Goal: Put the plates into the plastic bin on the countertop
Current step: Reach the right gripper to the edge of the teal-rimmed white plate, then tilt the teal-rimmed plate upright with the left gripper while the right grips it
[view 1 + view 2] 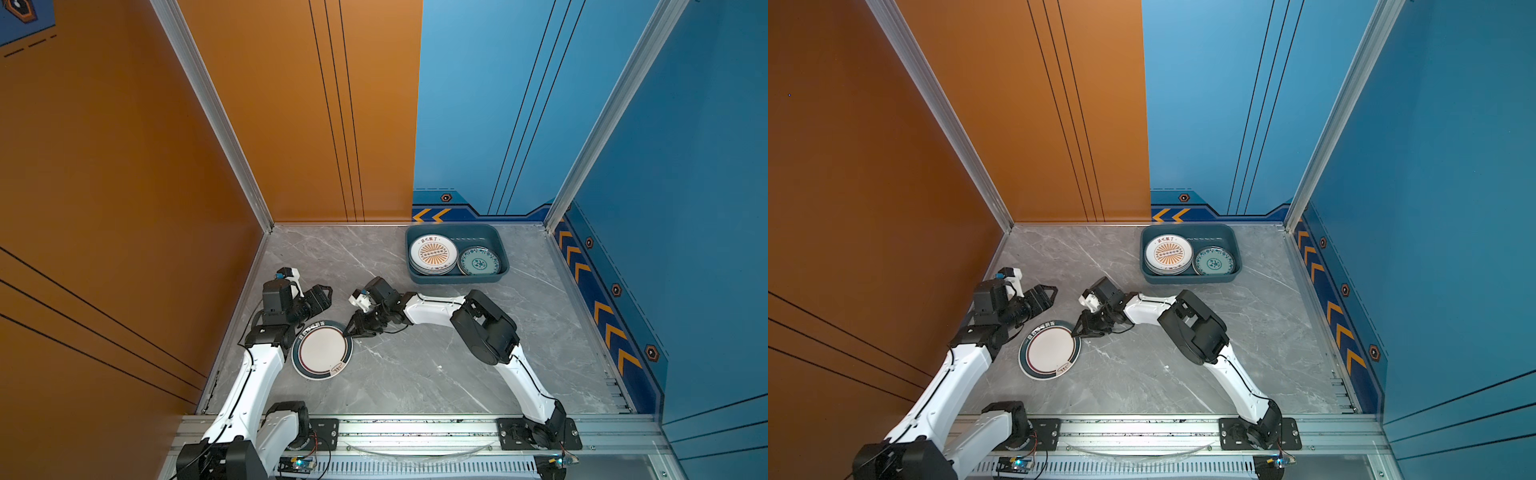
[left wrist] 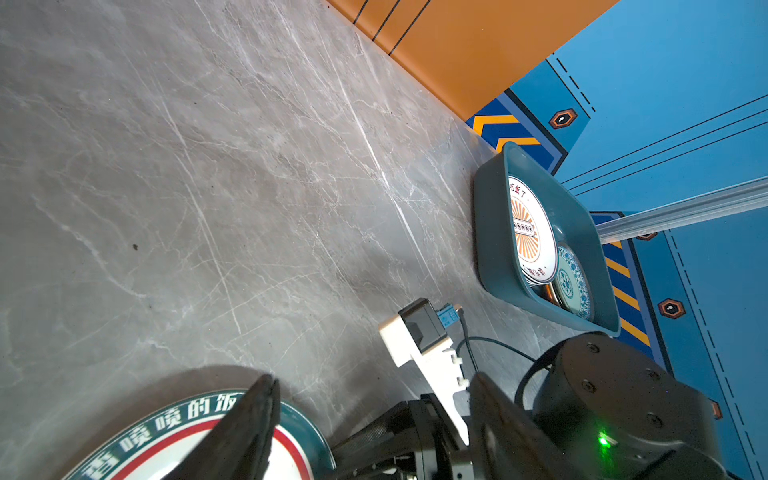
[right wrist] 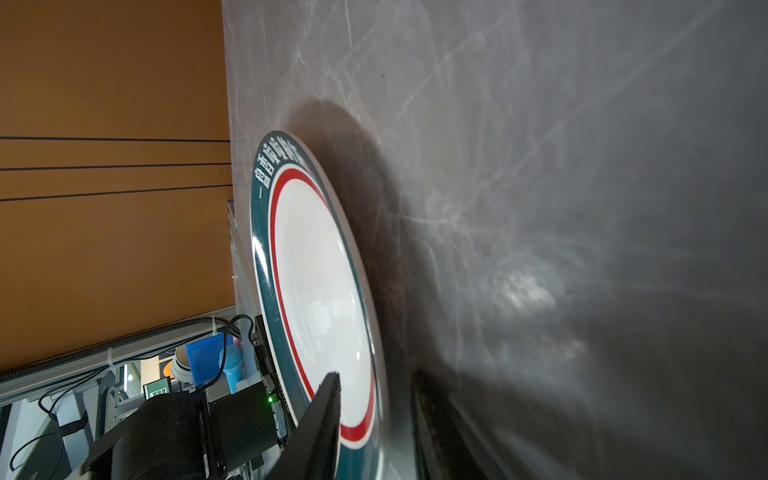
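Observation:
A white plate (image 1: 322, 350) (image 1: 1049, 349) with a dark teal rim and a red ring lies near the left of the grey countertop (image 1: 415, 365). My right gripper (image 1: 345, 332) (image 1: 1074, 332) (image 3: 374, 378) is closing on the plate's right-hand rim (image 3: 316, 291), one finger on top and one beneath. Just behind the plate, my left gripper (image 1: 326, 297) (image 1: 1051, 293) (image 2: 374, 378) stands open with nothing in it; one finger overlaps the plate (image 2: 303, 428). The plastic bin (image 1: 457, 230) (image 1: 1190, 227) (image 2: 490, 232) at the back holds a stack topped by a sunburst plate (image 1: 433, 252) (image 1: 1168, 252) and a teal patterned plate (image 1: 478, 262) (image 1: 1214, 262).
An orange wall (image 1: 124, 208) bounds the left side close to the plate. A blue wall (image 1: 685, 249) bounds the right. An aluminium rail (image 1: 415, 428) carrying both arm bases runs along the front. My right arm's bulky elbow (image 1: 484, 328) stands to the right of the plate.

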